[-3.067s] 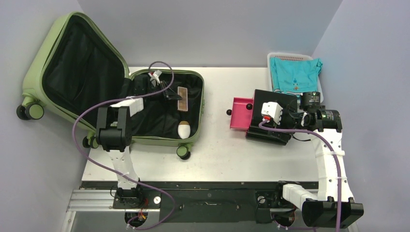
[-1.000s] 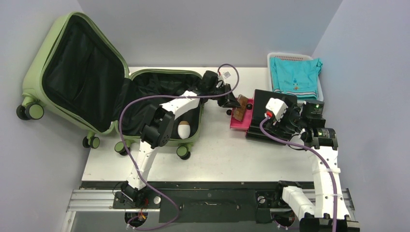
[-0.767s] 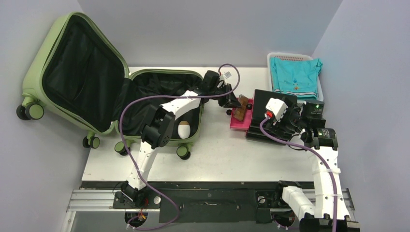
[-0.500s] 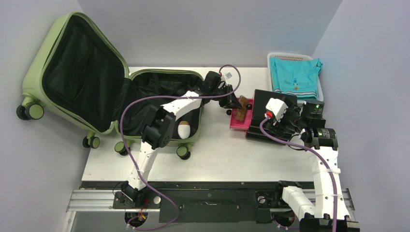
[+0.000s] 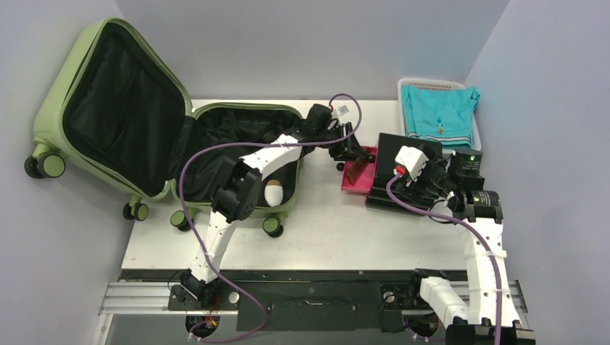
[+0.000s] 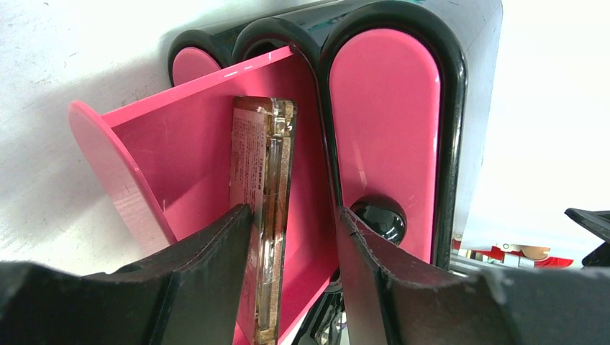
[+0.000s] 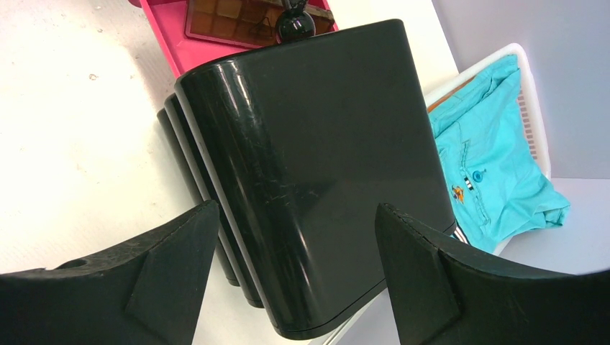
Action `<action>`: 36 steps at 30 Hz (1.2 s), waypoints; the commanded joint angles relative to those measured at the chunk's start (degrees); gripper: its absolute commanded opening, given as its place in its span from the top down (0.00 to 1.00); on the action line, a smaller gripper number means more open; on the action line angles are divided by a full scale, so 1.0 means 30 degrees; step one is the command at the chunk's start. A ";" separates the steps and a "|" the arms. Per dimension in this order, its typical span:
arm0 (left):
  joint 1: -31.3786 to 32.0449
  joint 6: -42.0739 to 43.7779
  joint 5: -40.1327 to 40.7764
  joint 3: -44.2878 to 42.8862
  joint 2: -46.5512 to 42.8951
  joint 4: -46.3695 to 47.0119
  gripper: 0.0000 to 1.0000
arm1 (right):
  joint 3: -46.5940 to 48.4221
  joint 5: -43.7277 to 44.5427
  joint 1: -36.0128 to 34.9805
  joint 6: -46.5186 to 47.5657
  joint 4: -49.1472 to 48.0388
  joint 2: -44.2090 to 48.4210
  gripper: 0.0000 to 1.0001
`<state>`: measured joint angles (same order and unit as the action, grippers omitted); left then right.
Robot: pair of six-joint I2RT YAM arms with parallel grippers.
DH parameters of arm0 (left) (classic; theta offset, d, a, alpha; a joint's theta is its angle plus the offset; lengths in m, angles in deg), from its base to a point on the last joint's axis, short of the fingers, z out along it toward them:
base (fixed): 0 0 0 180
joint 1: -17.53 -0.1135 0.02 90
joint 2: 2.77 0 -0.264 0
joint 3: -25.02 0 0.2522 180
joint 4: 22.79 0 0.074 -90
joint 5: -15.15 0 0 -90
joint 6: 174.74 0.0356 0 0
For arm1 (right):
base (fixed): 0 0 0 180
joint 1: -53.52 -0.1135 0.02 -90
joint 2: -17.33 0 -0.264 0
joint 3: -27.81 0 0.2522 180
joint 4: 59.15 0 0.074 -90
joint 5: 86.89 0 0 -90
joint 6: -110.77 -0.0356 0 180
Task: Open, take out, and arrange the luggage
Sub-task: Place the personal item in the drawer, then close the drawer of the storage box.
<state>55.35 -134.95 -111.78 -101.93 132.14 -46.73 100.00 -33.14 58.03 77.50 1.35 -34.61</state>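
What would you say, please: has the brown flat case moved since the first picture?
Yes. The brown flat case went right, out of the green luggage and into the pink drawer of the black organizer.

Brown palette (image 6: 262, 158) in pink drawer (image 6: 180, 162)

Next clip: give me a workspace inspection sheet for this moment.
Surface: white table, no spills seen.
Job's things: green suitcase open, lid leaning back; white egg-shaped item inside.
Clutter: black drawer box, its pink drawer open with a brown flat case in it; basket holding teal cloth.
End effectors: left end effector open around the brown flat case; right end effector open over the black drawer box.
Cables: purple cables loop off both arms, one above the suitcase.
Surroundings: plain grey walls; nothing else seen.
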 commanded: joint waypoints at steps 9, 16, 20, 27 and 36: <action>-0.0762 0.0491 0.0457 -0.1426 -0.1604 -0.0663 0.52 | 0.0126 -0.0265 -0.0184 0.0264 -0.0266 0.0427 0.25; -0.1407 -0.0397 -0.0893 -0.2105 -0.2051 0.1177 0.41 | 0.0158 -0.0266 -0.0236 0.0265 -0.0258 0.0378 0.25; -0.1746 -0.0825 -0.1471 -0.2270 -0.2361 0.1946 0.37 | 0.0187 -0.0294 -0.0256 0.0236 -0.0242 0.0302 0.25; -0.2694 0.0495 -0.0619 -0.0298 -0.3079 0.0814 0.32 | 0.0076 0.0463 -0.0281 -0.2908 -0.2323 -0.0012 0.25; -0.3891 0.1060 -0.0991 0.2094 -0.2425 0.1823 0.35 | 0.0331 0.2082 -0.0138 -0.6733 -0.4792 -0.0244 0.24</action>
<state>44.95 -133.12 -113.68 -97.10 125.41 -44.94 100.02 -28.66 57.55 63.70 -7.68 -35.07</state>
